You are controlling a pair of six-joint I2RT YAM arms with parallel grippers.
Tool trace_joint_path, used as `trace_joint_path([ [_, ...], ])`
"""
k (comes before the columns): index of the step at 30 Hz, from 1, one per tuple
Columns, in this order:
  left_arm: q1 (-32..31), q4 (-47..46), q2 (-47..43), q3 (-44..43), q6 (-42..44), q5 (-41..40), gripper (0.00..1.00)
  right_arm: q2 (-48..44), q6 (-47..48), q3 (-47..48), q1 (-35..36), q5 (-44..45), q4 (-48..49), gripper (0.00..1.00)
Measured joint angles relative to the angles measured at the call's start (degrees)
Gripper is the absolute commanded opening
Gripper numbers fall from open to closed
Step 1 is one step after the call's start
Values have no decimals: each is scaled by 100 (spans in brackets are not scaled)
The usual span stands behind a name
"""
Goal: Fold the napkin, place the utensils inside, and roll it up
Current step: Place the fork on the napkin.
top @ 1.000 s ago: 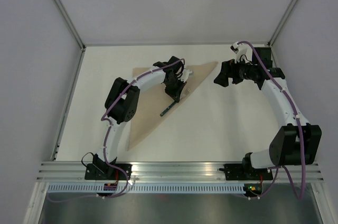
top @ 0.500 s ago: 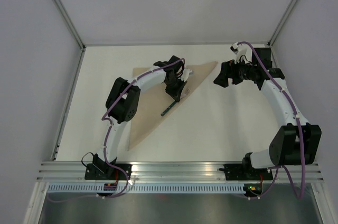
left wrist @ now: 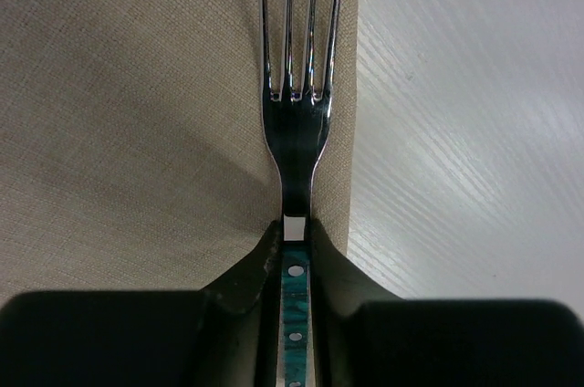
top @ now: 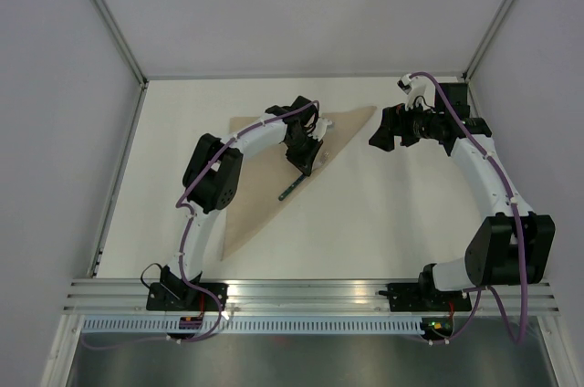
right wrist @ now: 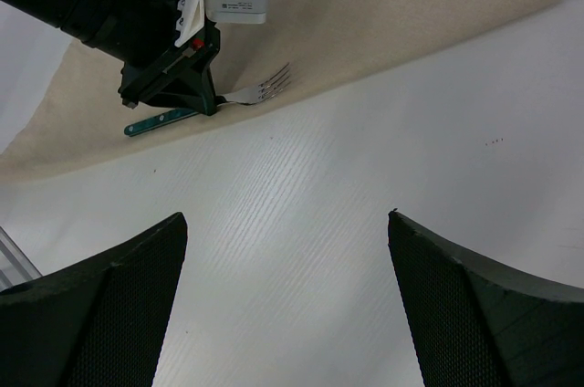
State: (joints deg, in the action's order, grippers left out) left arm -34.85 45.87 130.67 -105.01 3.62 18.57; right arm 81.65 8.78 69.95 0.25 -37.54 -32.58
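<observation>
The fork (left wrist: 297, 131) has settled slightly on the long edge of the folded napkin (top: 255, 206), tines toward 1 o'clock, so placing looks nearly done. The left gripper (left wrist: 294, 243) hugs its teal handle; clamped or loosening, I cannot tell. At 3 o'clock the right gripper (right wrist: 285, 216) hangs wide open, empty.
</observation>
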Motion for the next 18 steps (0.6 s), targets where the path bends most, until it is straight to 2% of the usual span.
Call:
trace_joint_path([
  [8, -17, -2, -22, 0, -28, -15, 40, 42, 0, -17, 0, -17, 0, 95],
  [12, -15, 0, -87, 0, -26, -52, 46, 59, 0, -17, 0, -20, 0, 96],
  [18, 4, 0, -258, -4, -28, -76, 49, 59, 4, -20, 0, -42, 0, 96],
])
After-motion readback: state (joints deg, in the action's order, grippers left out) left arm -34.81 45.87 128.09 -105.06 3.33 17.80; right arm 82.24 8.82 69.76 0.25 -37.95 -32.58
